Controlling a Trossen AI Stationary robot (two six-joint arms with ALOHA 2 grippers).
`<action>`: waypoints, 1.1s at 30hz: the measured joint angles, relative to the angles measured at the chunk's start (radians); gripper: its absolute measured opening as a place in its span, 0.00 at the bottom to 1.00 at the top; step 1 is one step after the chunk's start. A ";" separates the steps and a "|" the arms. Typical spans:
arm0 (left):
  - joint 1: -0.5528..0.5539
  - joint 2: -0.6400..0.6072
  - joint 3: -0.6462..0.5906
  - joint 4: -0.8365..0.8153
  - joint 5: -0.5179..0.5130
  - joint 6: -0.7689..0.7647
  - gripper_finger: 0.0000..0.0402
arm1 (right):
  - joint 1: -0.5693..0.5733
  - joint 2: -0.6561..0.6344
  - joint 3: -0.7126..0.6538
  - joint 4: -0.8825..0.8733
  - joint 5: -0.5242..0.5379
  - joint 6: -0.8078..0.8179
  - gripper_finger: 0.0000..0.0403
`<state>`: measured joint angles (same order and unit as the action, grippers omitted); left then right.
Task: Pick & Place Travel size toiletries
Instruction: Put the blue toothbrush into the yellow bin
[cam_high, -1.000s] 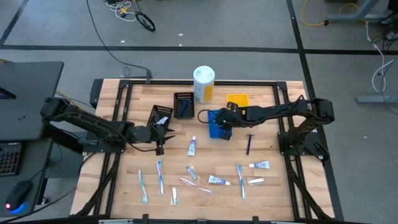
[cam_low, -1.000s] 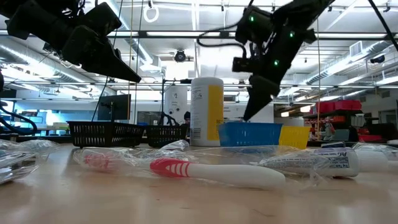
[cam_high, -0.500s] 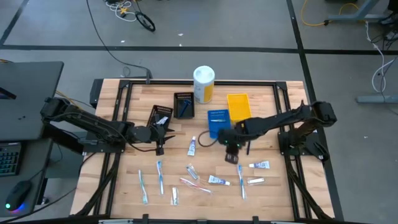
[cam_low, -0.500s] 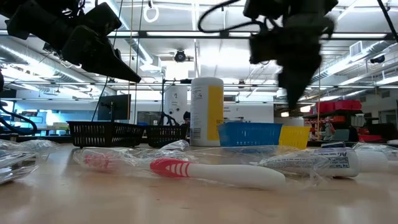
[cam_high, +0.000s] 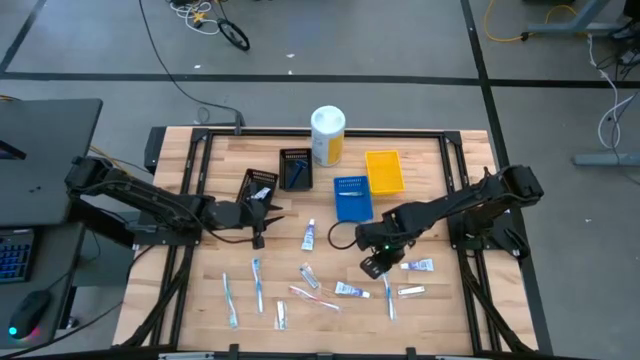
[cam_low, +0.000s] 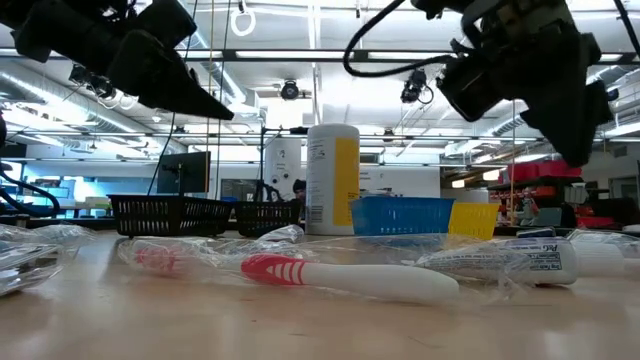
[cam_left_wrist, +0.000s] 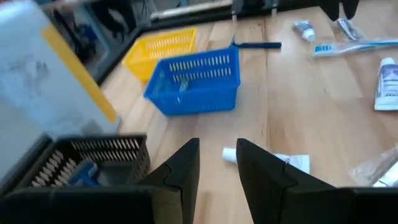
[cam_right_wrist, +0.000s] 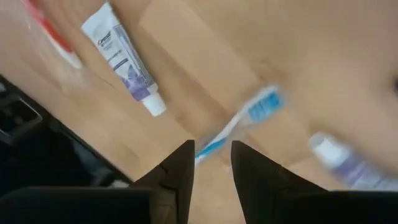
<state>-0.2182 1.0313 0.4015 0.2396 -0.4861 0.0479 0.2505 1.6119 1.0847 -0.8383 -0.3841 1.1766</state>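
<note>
Blue-handled toothbrush is lying under the right gripper, whose narrowly parted jaws are carrying nothing; most toiletries are waiting along the table's near side. The left gripper is idling at the left, jaws narrowly apart, empty

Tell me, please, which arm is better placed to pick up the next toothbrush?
The right: its tool hangs open directly over the blue-and-white toothbrush, while the left tool waits by the black trays, apart from the toothbrushes.
</note>
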 joint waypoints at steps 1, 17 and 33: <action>0.000 0.000 0.000 0.020 0.000 0.030 0.28 | 0.003 0.000 0.000 0.000 -0.012 0.057 0.28; 0.000 0.000 0.000 0.075 0.008 0.536 0.28 | 0.249 0.006 -0.002 0.112 0.265 0.484 0.28; 0.019 0.000 0.000 0.204 0.158 0.714 0.28 | 0.297 0.103 0.001 0.188 0.242 0.481 0.28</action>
<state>-0.1991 1.0309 0.4019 0.4438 -0.3280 0.7620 0.5478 1.7145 1.0855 -0.6507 -0.1421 1.6579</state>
